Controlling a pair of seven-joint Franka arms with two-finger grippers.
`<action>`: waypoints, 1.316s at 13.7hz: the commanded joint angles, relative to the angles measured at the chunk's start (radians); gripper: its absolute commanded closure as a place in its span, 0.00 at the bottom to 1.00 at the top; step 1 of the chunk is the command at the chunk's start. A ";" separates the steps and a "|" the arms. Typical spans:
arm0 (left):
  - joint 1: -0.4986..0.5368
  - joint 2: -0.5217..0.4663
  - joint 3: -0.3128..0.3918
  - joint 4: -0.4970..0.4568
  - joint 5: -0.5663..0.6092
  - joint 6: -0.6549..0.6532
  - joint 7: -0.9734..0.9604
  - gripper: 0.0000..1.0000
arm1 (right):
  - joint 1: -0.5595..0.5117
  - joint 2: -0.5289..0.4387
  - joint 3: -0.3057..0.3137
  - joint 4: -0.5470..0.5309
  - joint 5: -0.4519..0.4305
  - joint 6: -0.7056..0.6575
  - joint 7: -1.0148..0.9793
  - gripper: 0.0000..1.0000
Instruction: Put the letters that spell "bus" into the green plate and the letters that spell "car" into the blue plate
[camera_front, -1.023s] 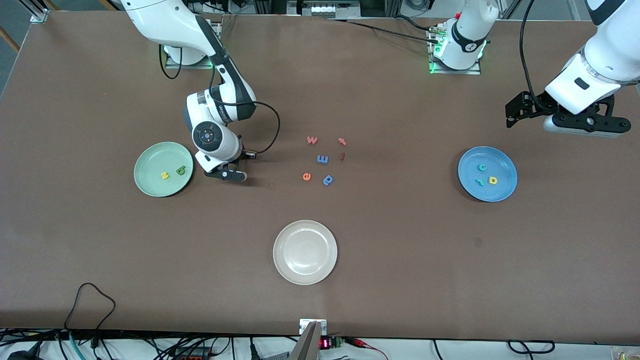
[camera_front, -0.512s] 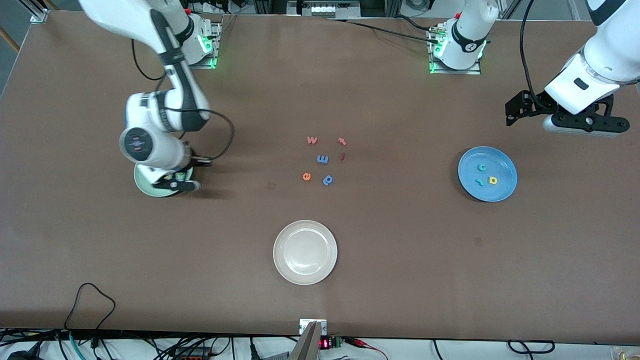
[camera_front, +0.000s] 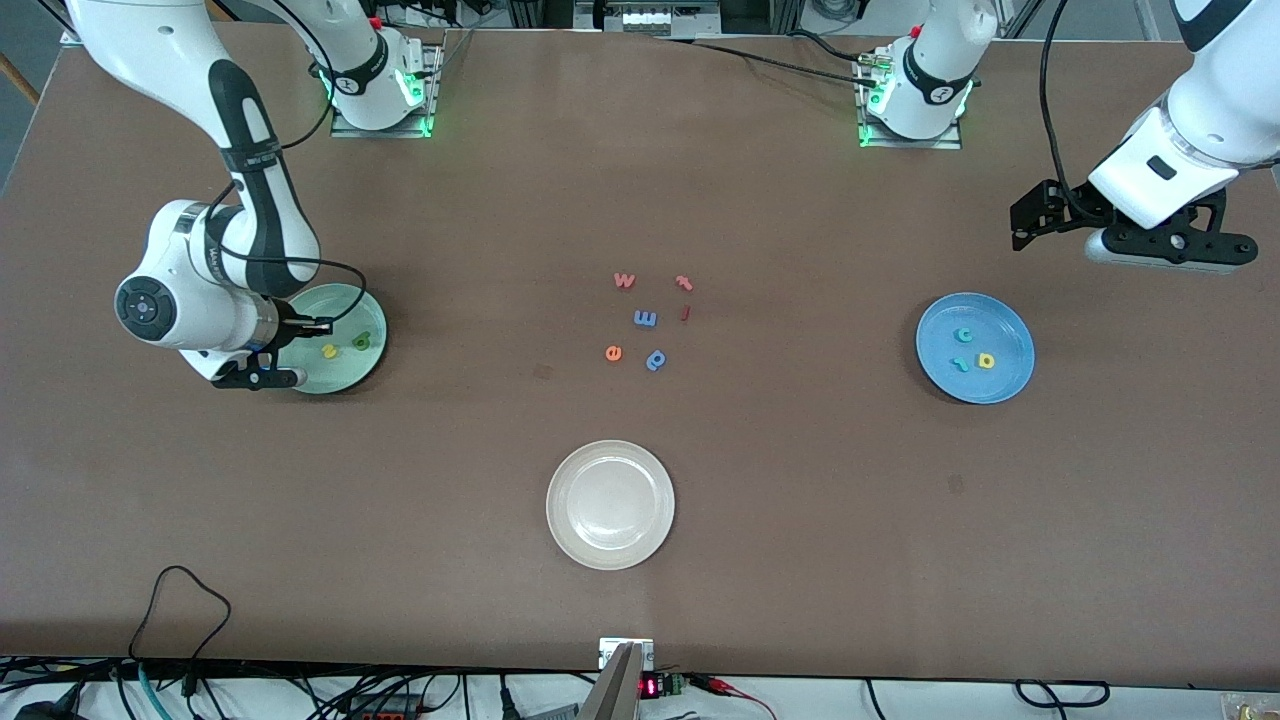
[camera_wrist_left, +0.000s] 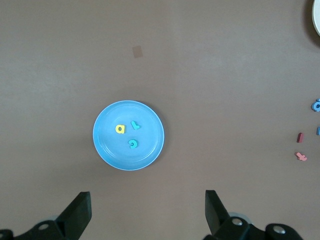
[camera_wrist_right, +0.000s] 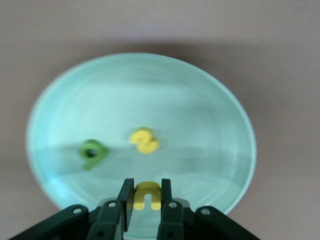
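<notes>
My right gripper (camera_wrist_right: 146, 192) is shut on the yellow u (camera_wrist_right: 147, 195) and hangs low over the edge of the green plate (camera_wrist_right: 200, 100). In that plate lie the green b (camera_wrist_right: 92, 152) and the yellow s (camera_wrist_right: 144, 140). From the front, my right gripper (camera_front: 262, 378) covers part of the green plate (camera_front: 340, 372), with the b (camera_front: 361, 341) and the s (camera_front: 328, 351) still showing. The blue plate (camera_front: 975, 347) holds a teal c (camera_front: 964, 335), a teal r (camera_front: 960, 362) and a yellow a (camera_front: 986, 360). My left gripper (camera_front: 1170, 250) waits open, high over the table beside the blue plate (camera_wrist_left: 150, 150).
A white plate (camera_front: 610, 505) sits near the front camera at mid-table. Loose letters lie in the middle: a red w (camera_front: 624, 281), a blue m (camera_front: 645, 319), an orange e (camera_front: 613, 352), a blue p (camera_front: 656, 359) and a salmon r (camera_front: 684, 283).
My right arm has swung from the table beside the green plate to over the plate, toward its own end of the table, with the yellow u in its grip. The left arm has stayed still.
</notes>
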 joint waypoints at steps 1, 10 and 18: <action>-0.002 -0.006 -0.003 0.014 0.020 -0.022 -0.003 0.00 | -0.043 0.025 0.012 -0.006 -0.001 0.043 -0.043 0.64; -0.005 -0.007 -0.025 0.014 0.020 -0.025 -0.004 0.00 | -0.032 -0.006 0.012 0.518 0.018 -0.463 0.204 0.00; 0.006 -0.014 -0.049 0.036 0.020 -0.094 -0.006 0.00 | -0.080 -0.084 -0.019 0.792 0.004 -0.663 0.207 0.00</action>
